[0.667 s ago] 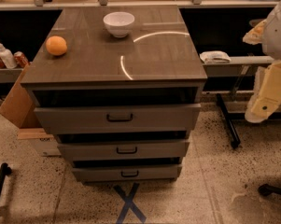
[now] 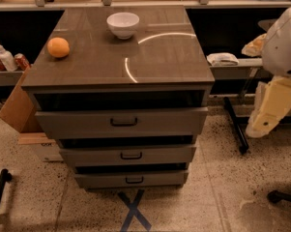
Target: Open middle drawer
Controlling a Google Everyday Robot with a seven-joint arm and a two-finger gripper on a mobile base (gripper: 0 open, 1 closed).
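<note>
Twice compared the grey-brown cabinet [image 2: 164, 66] with the view from a moment earlier: found no shift in it or in any of its three drawer fronts. Saw change only in the robot arm [image 2: 273, 103] at the right edge: more of its white upper joint in frame, lower cream link slightly further down and left, well apart from the cabinet. Judged from that: no real approach yet, pull not started, task at its opening stage.

Located the middle drawer [image 2: 164, 154] between the taller top drawer [image 2: 159, 122] and the shortest bottom drawer [image 2: 101, 180], front facing the camera. Saw a dark band above its front but none of its grey inside; took it as shut or very nearly so.

Placed the gripper [image 2: 256, 128] at the tapered lower end of the arm, off the cabinet's right flank, level in frame with the top drawer. Saw it touching nothing and carrying nothing visible. Recorded it as fully open.

Noted a white bowl [image 2: 123, 24] at the back of the cabinet top and an orange [image 2: 58, 47] near its left edge, well apart from each other, neither in the way of a pull. Marked the small black bar handle [image 2: 131, 155] at the middle drawer's centre as the likely grasp point; expected a swing left and down to reach it.
</note>
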